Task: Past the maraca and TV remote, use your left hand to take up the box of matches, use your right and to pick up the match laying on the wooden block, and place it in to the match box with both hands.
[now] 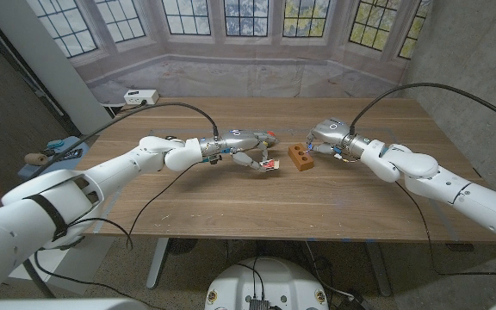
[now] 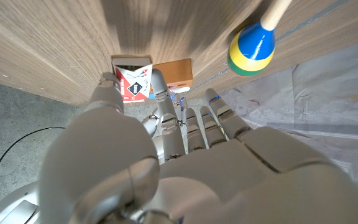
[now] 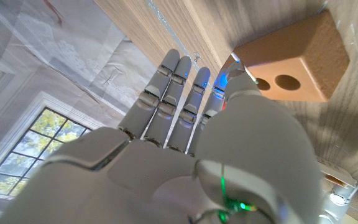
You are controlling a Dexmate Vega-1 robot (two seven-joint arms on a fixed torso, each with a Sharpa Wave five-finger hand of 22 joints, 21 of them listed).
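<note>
Pinching the matchbox point(image 1: 268, 164) beside the block point(image 1: 300, 158), the left hand point(image 1: 246, 148) is holding it; right hand's point(image 1: 327, 138) grip cannot be told.

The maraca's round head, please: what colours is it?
Blue over yellow and green maraca head, clearest in the left wrist view.

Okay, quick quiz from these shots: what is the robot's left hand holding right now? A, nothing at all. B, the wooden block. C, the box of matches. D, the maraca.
C: in the left wrist view the left hand pinches the box of matches between its fingers, while the wooden block sits on the table beyond it and the maraca lies apart from the hand.
</note>
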